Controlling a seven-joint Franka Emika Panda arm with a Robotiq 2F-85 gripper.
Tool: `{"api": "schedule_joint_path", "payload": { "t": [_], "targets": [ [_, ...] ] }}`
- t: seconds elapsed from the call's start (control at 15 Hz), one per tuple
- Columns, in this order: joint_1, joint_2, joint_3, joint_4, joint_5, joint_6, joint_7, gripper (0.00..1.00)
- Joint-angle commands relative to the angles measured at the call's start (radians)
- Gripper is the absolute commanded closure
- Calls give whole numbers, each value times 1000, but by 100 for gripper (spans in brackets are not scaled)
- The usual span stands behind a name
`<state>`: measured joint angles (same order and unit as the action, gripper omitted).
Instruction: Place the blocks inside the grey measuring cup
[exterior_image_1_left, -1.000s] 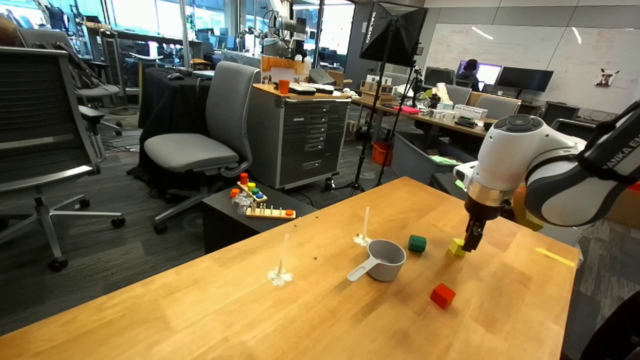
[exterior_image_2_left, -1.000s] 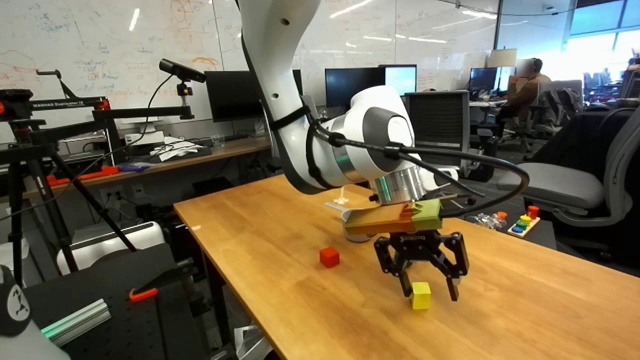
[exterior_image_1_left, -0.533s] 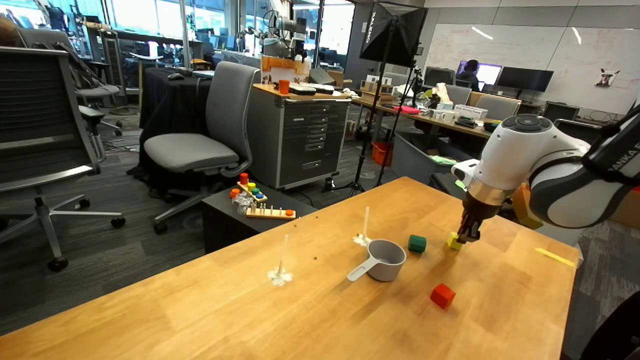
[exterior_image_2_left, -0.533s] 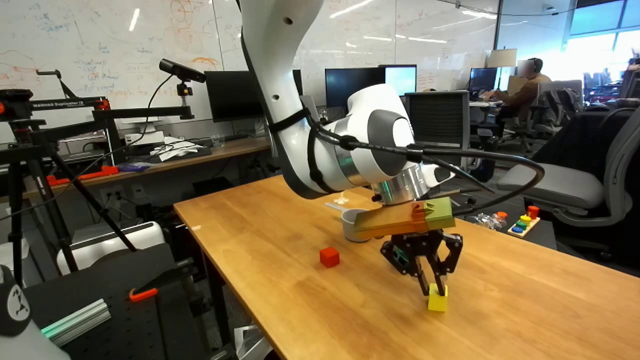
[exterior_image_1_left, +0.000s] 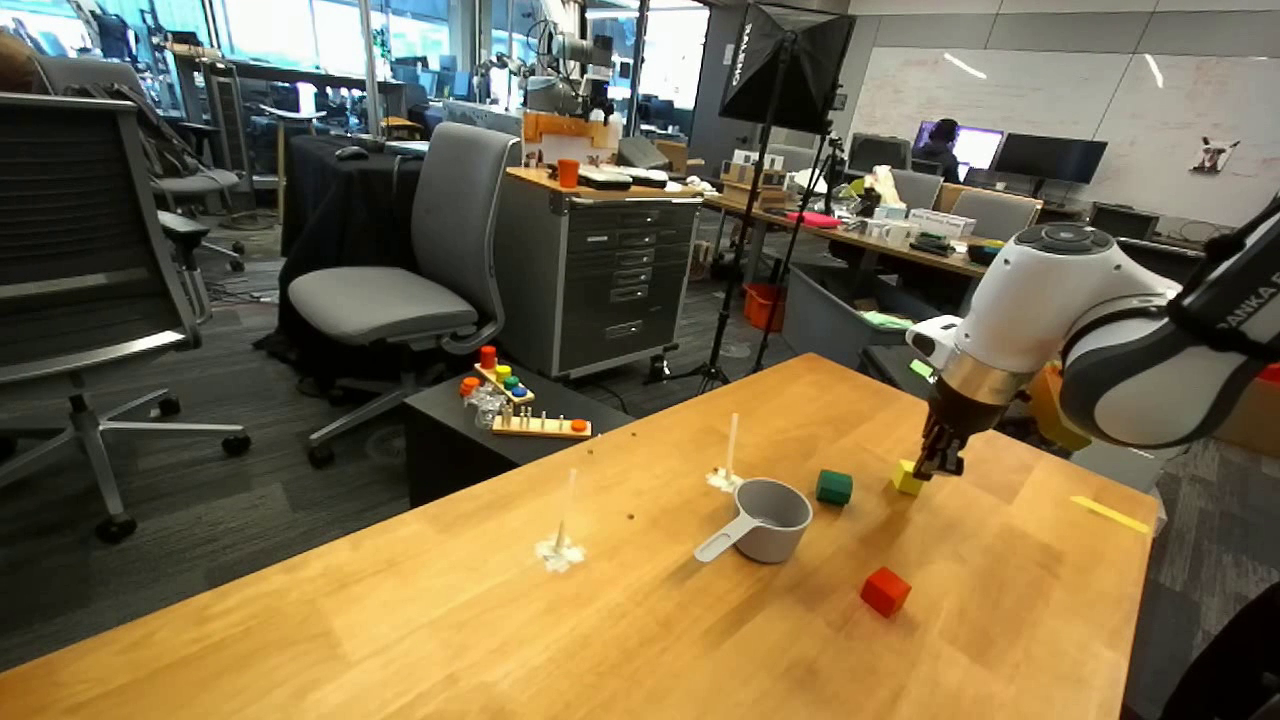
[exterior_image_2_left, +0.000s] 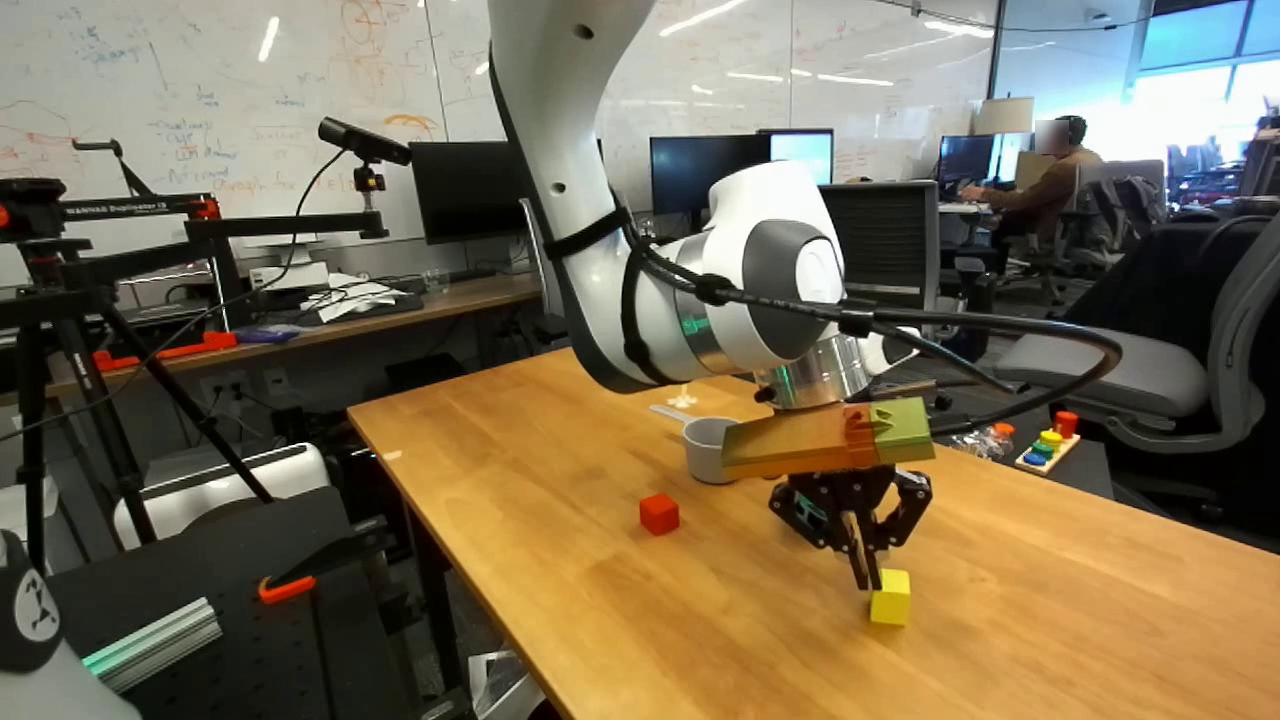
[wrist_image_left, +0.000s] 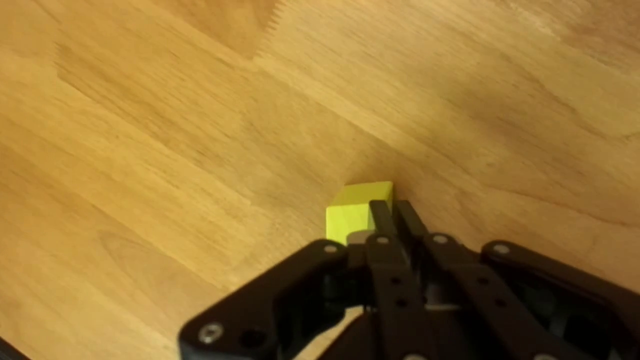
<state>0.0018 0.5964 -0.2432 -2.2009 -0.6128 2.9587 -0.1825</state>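
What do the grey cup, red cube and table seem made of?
Grey cup: probably plastic; even, matte grey without metallic shine.
Red cube: perhaps painted wood or plastic, matte; plain red faces, no highlights.
Table: apparently wood, slight sheen; visible grain and joined strips.

The black jointed two-fingered gripper (exterior_image_2_left: 869, 584), spread wide a second ago, is now pressed together on itself; the small yellow cube (exterior_image_2_left: 893, 600) sits shifted, just outside its grasp.
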Motion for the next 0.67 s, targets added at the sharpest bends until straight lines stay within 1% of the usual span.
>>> {"api": "schedule_joint_path", "payload": {
  "t": [0.0, 0.2, 0.33, 0.4, 0.53, 0.6],
  "targets": [
    [-22, 4, 20, 3, 19, -12, -47, 60],
    [-12, 6, 14, 9, 15, -20, -47, 35],
    [-16, 0, 21, 11, 20, -32, -55, 21],
    [-10, -3, 18, 14, 20, -37, -51, 13],
    [-18, -12, 28, 25, 23, -46, -65, 1],
    [-22, -11, 32, 40, 26, -54, -74, 0]
  ]
}}
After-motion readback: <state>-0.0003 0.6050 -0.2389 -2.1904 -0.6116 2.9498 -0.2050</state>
